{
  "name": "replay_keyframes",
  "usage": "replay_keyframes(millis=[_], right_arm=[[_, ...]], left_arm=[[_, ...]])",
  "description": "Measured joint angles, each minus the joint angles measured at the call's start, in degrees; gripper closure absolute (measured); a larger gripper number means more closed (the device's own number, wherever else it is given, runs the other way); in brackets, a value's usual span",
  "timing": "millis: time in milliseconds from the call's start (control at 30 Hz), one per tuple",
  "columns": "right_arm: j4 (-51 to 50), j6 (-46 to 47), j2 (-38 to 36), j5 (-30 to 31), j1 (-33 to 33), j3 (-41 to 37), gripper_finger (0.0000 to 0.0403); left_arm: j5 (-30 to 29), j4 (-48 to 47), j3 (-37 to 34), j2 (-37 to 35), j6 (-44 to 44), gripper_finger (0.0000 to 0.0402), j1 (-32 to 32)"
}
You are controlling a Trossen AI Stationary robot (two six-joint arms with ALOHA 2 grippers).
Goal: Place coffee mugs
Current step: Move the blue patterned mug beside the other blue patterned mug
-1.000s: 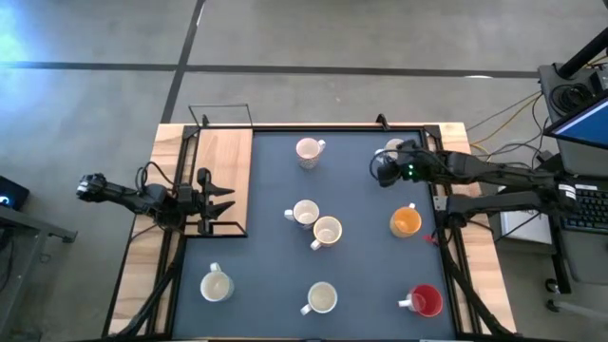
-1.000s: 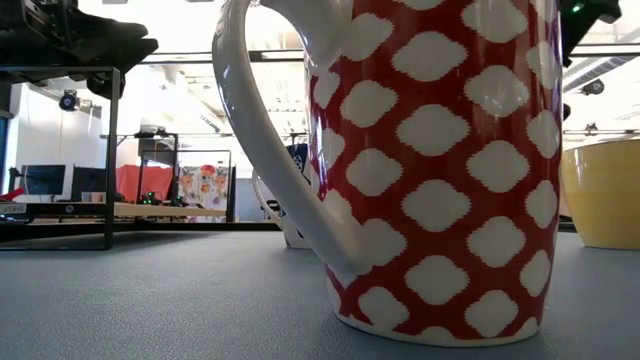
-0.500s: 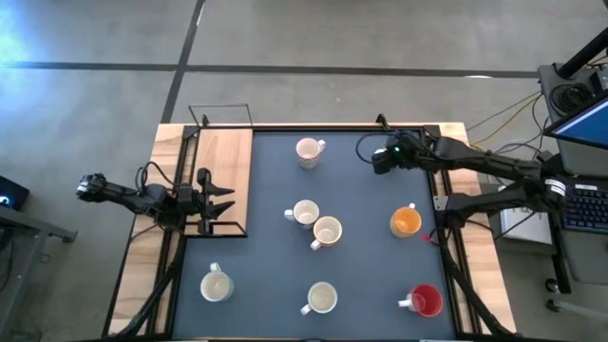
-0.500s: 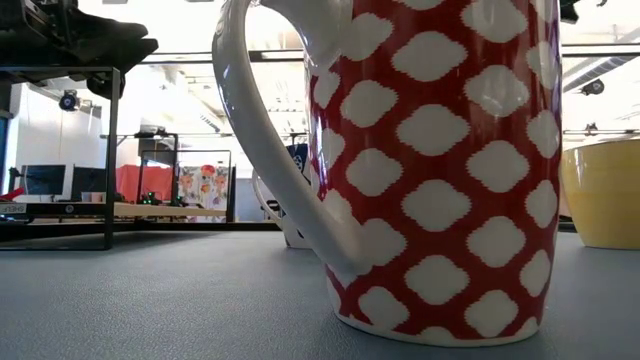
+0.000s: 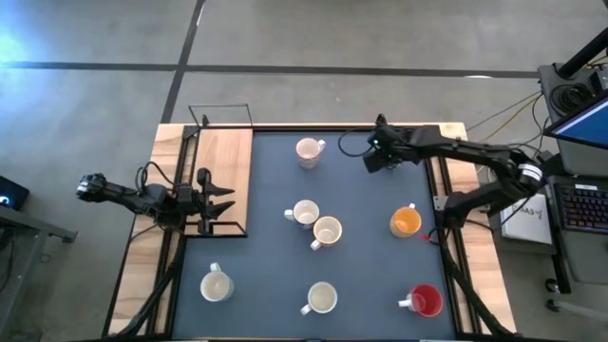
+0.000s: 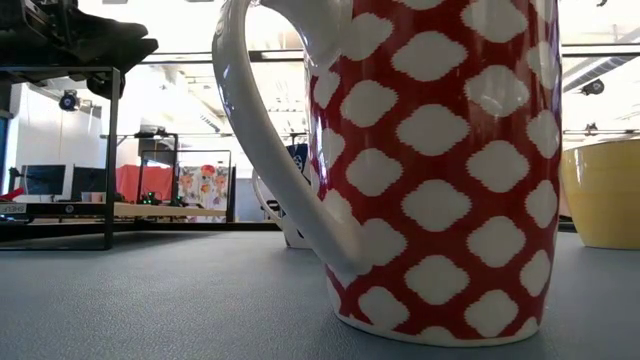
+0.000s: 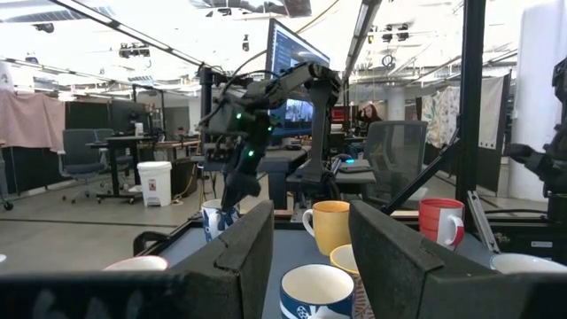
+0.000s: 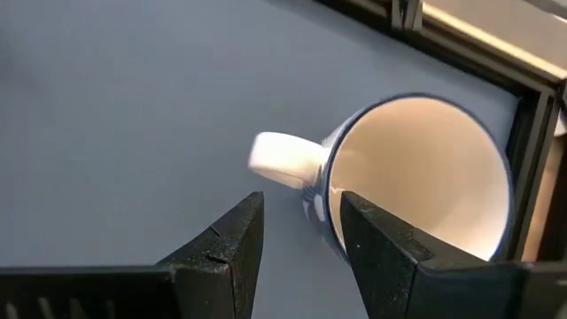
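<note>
A white mug with a blue rim (image 8: 416, 177) stands on the dark mat near its far right corner. Its handle (image 8: 282, 159) points away from the frame rail. My right gripper (image 8: 301, 208) is open and hovers just over that handle side, touching nothing. From overhead the right gripper (image 5: 372, 160) hides this mug. Other mugs stand upright on the mat: a white one (image 5: 309, 150), a touching pair (image 5: 315, 223), two white ones (image 5: 217, 285) (image 5: 321, 298), the orange one (image 5: 406, 221) and the red one (image 5: 425, 301). My left gripper (image 5: 225, 199) waits, open, over the wooden board.
A wooden board (image 5: 226, 157) with a black wire frame (image 5: 218, 116) lies along the mat's left side. A black rail (image 8: 461, 53) borders the mat just behind the blue-rimmed mug. The red patterned mug (image 6: 440, 170) fills the low view, with the orange mug (image 6: 605, 195) beside it.
My right gripper has moved a little toward the far edge and down, and the arm has swung around to reach in from the far right. It has left the top of the low view. No mug has moved.
</note>
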Motion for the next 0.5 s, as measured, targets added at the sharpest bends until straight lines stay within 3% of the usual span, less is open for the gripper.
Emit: replay_keyframes(millis=[300,500], right_arm=[[-1.19,-2.89,4.4,0.03,-1.75,-0.11,0.027],[-1.67,-5.94,5.23,-1.1,-1.91,-0.11,0.0324]], left_arm=[[0.0,0.02,0.0,0.0,0.0,0.0269,0.0],[0.0,0.02,0.0,0.0,0.0,0.0269,0.0]])
